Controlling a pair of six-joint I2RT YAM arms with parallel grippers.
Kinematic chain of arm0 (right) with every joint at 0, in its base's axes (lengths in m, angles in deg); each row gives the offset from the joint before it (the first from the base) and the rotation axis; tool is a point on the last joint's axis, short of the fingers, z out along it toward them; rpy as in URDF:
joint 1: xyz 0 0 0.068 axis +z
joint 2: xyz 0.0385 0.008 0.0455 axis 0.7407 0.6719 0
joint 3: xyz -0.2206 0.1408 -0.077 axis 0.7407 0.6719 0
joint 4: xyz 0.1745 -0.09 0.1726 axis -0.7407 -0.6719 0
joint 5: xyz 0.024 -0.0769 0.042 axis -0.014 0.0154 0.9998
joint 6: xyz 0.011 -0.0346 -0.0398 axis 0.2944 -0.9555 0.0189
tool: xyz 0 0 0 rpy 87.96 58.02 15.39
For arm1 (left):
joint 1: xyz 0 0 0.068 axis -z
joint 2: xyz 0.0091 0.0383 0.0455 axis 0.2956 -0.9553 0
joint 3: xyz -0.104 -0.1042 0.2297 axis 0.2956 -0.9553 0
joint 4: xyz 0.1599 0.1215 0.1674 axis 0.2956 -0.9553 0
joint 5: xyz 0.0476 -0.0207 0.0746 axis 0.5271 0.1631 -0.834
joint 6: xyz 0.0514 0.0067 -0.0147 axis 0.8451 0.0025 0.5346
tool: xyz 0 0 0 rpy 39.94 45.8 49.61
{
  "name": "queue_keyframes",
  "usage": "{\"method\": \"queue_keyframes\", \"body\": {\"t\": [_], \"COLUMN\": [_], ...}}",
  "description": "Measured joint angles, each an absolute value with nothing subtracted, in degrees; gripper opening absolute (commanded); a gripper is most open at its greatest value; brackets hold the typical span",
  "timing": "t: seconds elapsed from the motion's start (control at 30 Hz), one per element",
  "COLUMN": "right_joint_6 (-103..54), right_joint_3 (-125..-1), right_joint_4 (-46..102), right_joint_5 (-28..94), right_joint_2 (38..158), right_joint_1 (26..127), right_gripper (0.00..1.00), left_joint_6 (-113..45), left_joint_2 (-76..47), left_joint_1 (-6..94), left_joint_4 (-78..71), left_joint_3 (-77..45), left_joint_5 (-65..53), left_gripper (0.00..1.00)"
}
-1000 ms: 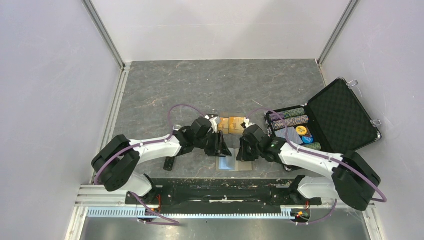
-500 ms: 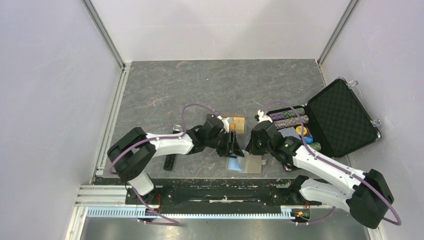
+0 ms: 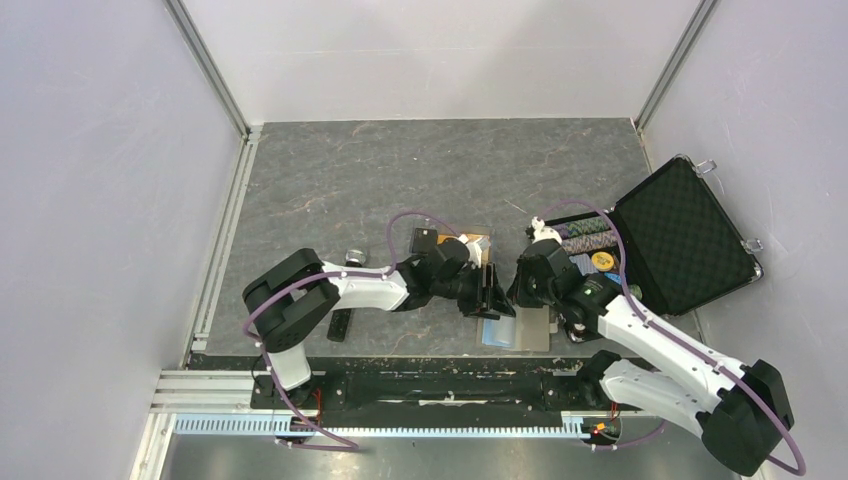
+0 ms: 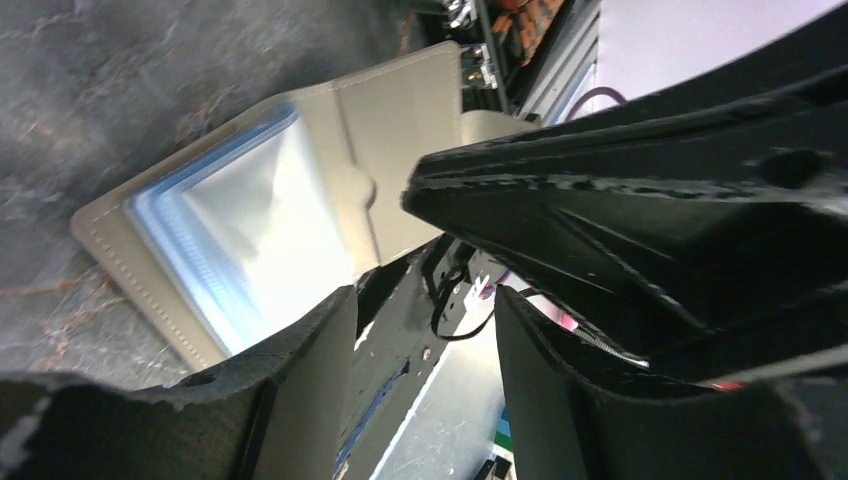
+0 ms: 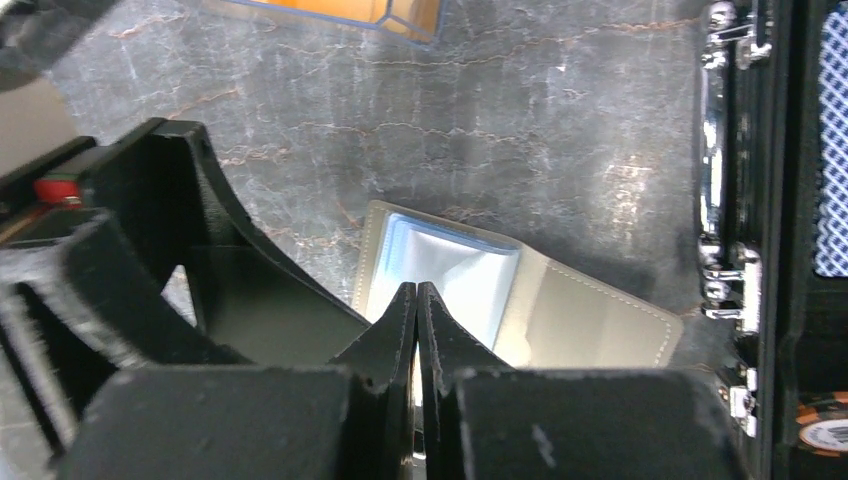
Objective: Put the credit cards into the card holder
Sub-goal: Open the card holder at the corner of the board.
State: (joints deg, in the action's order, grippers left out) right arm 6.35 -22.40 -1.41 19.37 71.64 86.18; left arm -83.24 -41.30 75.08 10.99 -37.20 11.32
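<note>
Left gripper [image 4: 425, 345] spread apart, right gripper [image 5: 417, 300] pinched closed.

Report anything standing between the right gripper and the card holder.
Nothing visible does. The shut right gripper points straight at the open card holder, its tips over the pale blue half; whether they touch cannot be told.

Both arms [image 3: 370, 288] are white with black joints and black fingers [image 5: 385, 335], each trailing a looping purple cable [image 3: 412, 214].

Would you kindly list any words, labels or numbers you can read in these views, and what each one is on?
None can be read.
Any print on the orange card and the poker chips is too small or blurred.
The card holder shows no lettering.
</note>
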Motion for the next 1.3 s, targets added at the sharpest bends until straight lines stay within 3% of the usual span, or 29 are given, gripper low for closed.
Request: {"method": "queue_keyframes", "body": {"t": [0.2, 0.6, 0.8, 1.13, 1.3], "right_joint_6": [5.1, 5.0, 6.4, 12.3, 12.9], "right_joint_3": [-22.4, -17.6, -16.2, -22.7, -25.8], "right_joint_4": [-4.2, -4.5, 2.2, 15.4, 15.9], "right_joint_5": [18.3, 21.9, 27.7, 33.4, 32.5], "right_joint_2": [71.3, 77.9, 83.8, 97.9, 97.6], "right_joint_1": [85.4, 85.3, 86.3, 96.5, 97.4], "right_gripper": [0.0, 0.0, 0.0, 0.0, 0.0], "left_joint_6": [-83.2, -78.7, -77.0, -76.3, -76.1], "left_joint_2": [-41.2, -32.9, -26.4, -19.4, -18.4], "left_joint_1": [75.3, 74.6, 71.3, 65.5, 65.5], "left_joint_4": [10.4, -13.1, -17.8, -20.4, -22.4], "left_joint_3": [-35.4, -35.2, -38.2, -45.6, -46.8], "left_joint_5": [10.2, -2.3, -4.0, -3.2, -3.1], "left_gripper": [0.61, 0.68, 0.67, 0.65, 0.64]}}
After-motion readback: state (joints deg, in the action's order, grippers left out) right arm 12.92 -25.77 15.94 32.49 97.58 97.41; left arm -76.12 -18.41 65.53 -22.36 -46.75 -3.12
